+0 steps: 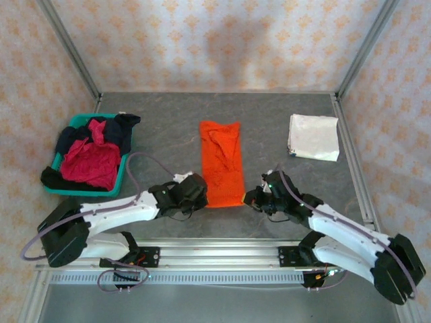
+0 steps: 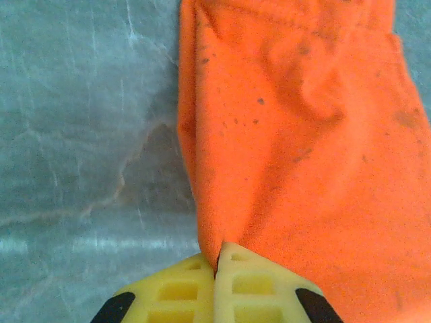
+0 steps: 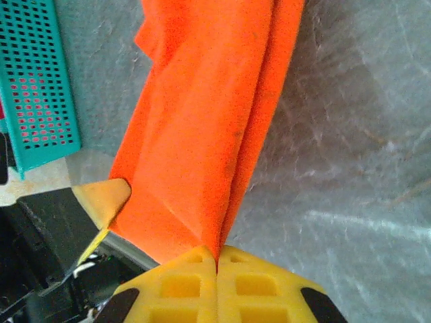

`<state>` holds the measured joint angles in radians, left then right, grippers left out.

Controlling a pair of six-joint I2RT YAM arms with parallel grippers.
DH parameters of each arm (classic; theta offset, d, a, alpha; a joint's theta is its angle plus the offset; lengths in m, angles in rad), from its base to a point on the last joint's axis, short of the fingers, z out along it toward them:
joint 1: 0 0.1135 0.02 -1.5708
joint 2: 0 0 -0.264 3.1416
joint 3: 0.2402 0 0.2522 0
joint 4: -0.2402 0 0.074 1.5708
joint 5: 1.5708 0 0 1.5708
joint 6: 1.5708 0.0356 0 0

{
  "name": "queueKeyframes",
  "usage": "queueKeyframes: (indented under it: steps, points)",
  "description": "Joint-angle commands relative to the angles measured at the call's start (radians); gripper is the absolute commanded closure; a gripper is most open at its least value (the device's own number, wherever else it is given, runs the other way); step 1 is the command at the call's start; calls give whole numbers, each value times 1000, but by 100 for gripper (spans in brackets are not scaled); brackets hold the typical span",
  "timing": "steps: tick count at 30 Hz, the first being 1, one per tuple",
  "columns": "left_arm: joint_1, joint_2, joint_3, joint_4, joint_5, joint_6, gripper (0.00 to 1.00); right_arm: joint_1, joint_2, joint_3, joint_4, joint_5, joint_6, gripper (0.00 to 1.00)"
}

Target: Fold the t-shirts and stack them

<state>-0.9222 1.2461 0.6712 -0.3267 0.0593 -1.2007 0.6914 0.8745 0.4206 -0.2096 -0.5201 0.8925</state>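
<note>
The bright orange t-shirt [image 1: 221, 161] lies folded into a long narrow strip on the table's middle. My left gripper [image 1: 199, 190] is shut on its near left corner, cloth [image 2: 296, 134] pinched between the yellow fingers [image 2: 252, 286]. At the near right corner my right gripper [image 1: 252, 197] is shut on the orange cloth [image 3: 202, 134] too, and the left fingertip [image 3: 104, 196] shows beside it. A folded white t-shirt [image 1: 314, 136] rests at the back right. The crimson-pink t-shirt [image 1: 92, 161] and dark navy one [image 1: 120, 127] are heaped in the teal basket.
The teal plastic basket [image 1: 126, 169] stands at the left, its perforated wall [image 3: 37, 81] also in the right wrist view. Grey table surface [image 1: 161, 141] lies bare between basket and orange shirt. A metal rail [image 1: 215, 252] runs along the near edge.
</note>
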Motion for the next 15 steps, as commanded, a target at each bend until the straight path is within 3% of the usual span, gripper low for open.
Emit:
queueKeyframes:
  steps: [1,7,15]
  points:
    - [-31,-70,26,-178,-115,-75,100,5,-81,24,-148,72,38,100]
    - [-27,-96,166,-338,-176,-14,100,4,-41,203,-197,127,-84,100]
    - [137,13,378,-385,-149,213,100,-89,255,453,-148,99,-307,100]
